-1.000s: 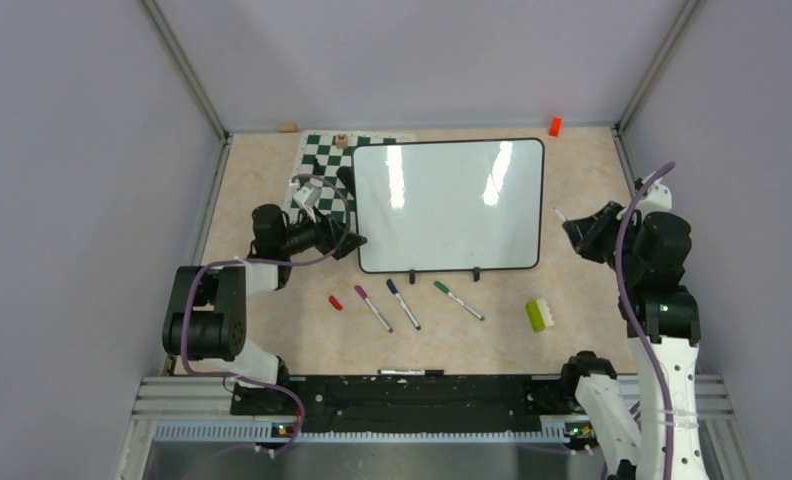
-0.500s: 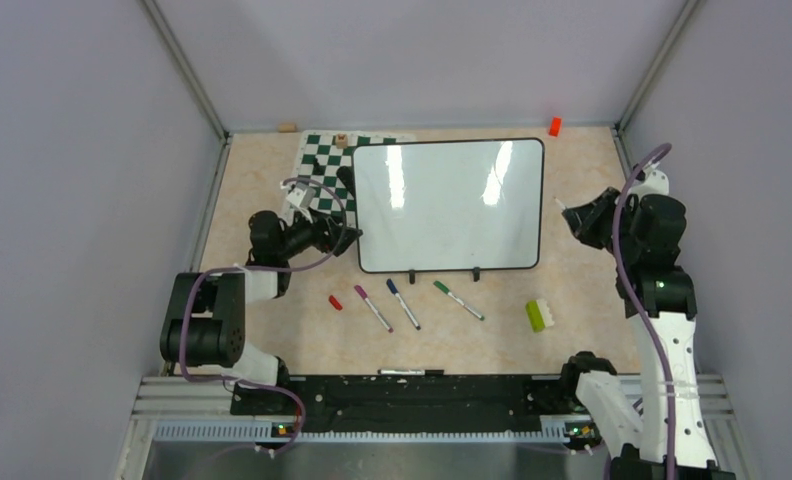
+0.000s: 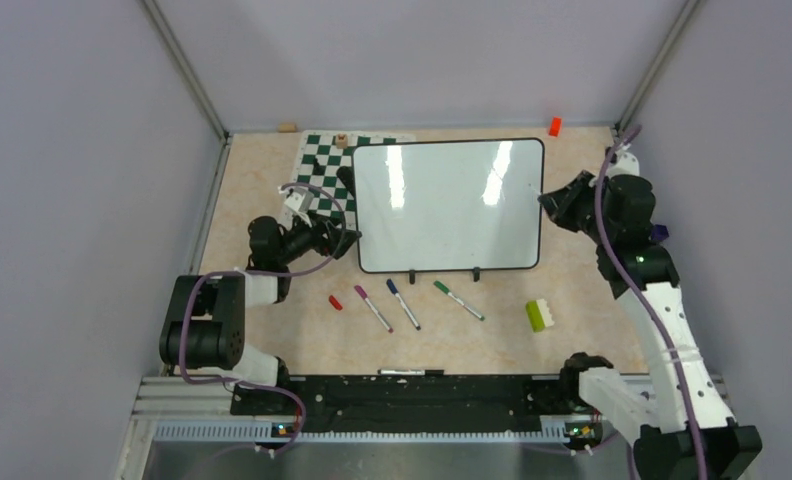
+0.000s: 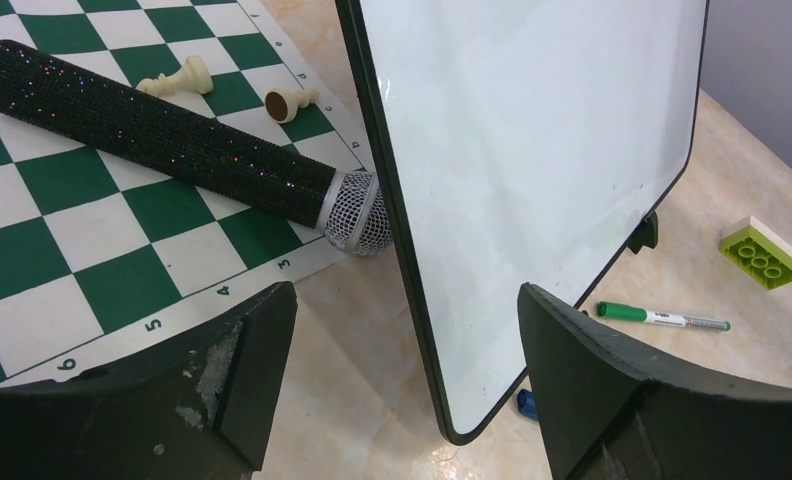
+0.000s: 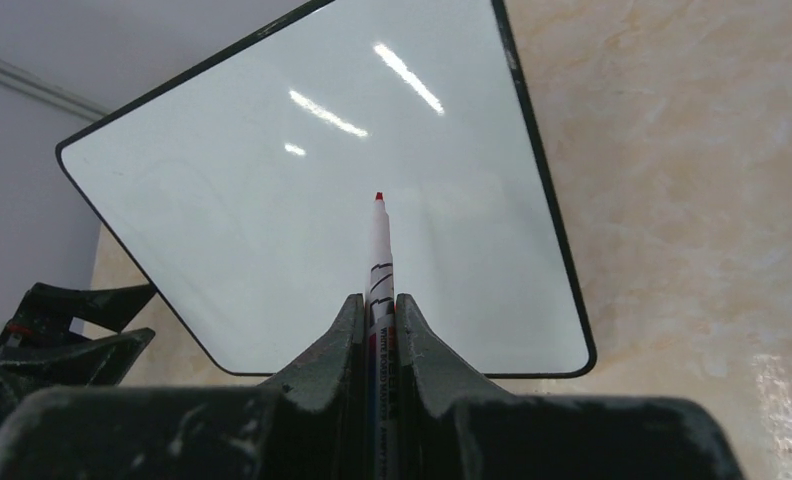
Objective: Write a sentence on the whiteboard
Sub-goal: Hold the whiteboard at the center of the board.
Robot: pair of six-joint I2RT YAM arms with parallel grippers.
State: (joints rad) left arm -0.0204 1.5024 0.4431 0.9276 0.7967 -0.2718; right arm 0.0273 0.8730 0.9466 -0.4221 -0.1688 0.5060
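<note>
One whiteboard [image 3: 447,205] stands mid-worktop [image 3: 472,345], its face glossy white. The left fingers [image 4: 252,350] gape wide on either side of its lower left edge. The right fingers [image 5: 337,350] pinch a red-tipped marker [image 5: 380,250], its tip pointing at the board from the right.

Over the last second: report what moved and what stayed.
The right gripper, shut on the marker throughout, swung left and away from the bases, up to the right edge of the whiteboard. The left gripper shifted only slightly and is still open at the whiteboard's left edge. Nothing was grasped or released. The whiteboard stayed put and blank; the pens and brick did not move.
</note>
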